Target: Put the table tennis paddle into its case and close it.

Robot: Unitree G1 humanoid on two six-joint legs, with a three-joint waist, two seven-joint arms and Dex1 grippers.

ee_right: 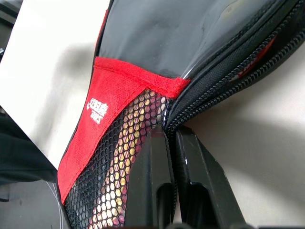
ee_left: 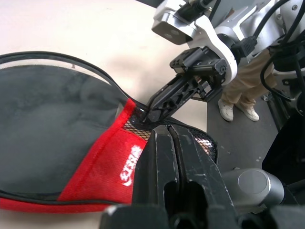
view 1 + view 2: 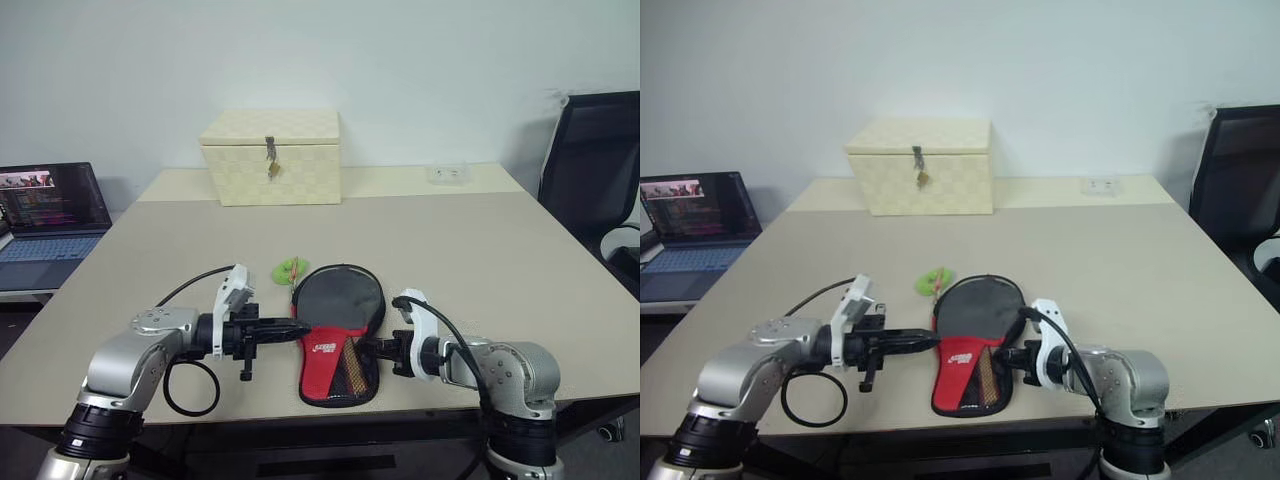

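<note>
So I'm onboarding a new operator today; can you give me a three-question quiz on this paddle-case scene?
1. True or false: the case lies near the table's front edge.
2. What stands at the table's far side? A) cream woven box B) kettle C) lamp
3. What state is the left gripper in?

Key: 1 true; 2 A; 3 shut, beside the case's red panel, opposite the shut right gripper.

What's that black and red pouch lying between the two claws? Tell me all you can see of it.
The case is a soft, paddle-shaped fabric cover, black at the round end, with a red panel bearing a small white logo and a mesh pocket through which a striped handle shows. It lies flat near the table's front edge. The left claw and the right claw, both shut, meet its narrow end, the right at the zip.
</note>
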